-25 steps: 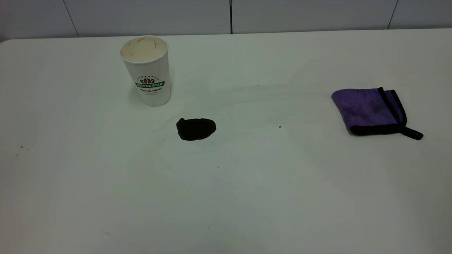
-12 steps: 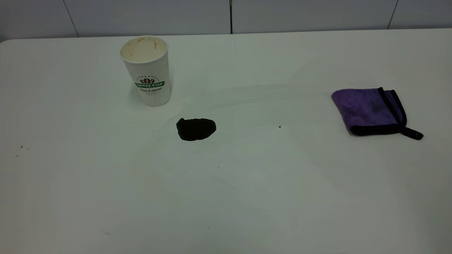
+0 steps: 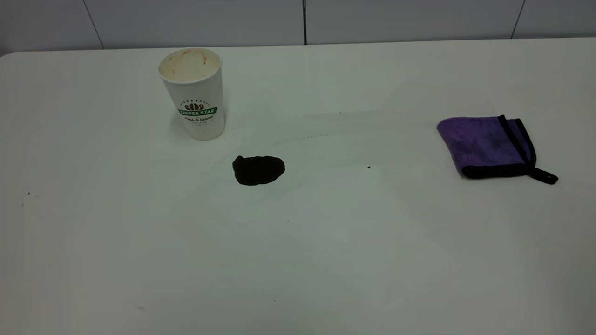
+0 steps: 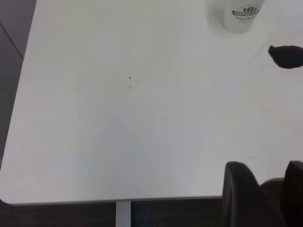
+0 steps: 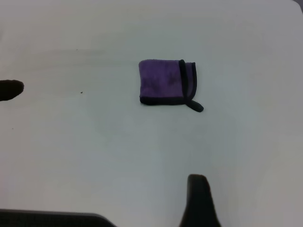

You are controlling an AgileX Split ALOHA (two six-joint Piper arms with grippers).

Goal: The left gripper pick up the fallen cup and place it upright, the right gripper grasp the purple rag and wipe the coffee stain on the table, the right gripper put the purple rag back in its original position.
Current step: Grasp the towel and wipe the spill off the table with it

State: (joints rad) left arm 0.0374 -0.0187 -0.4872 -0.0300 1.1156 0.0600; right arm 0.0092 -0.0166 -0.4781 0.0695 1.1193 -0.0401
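The white cup [image 3: 195,93] stands upright at the table's far left, its green "COFFEE STAR" banner facing the exterior camera; the left wrist view catches its base [image 4: 242,16]. In front of it and slightly right lies the dark coffee stain [image 3: 258,170], also seen in the wrist views [image 4: 286,56] [image 5: 10,90]. The folded purple rag [image 3: 489,146] [image 5: 166,81] with black trim lies flat at the right. My left gripper [image 4: 265,172] hangs partly closed over the table's near edge, far from the cup. A black part of my right gripper [image 5: 199,201] shows well short of the rag. Neither gripper appears in the exterior view.
The white table [image 3: 326,242] carries a few tiny dark specks [image 3: 368,166]. Its rounded near-left corner [image 4: 14,198] and edge show in the left wrist view. A grey panelled wall [image 3: 302,21] runs behind the table.
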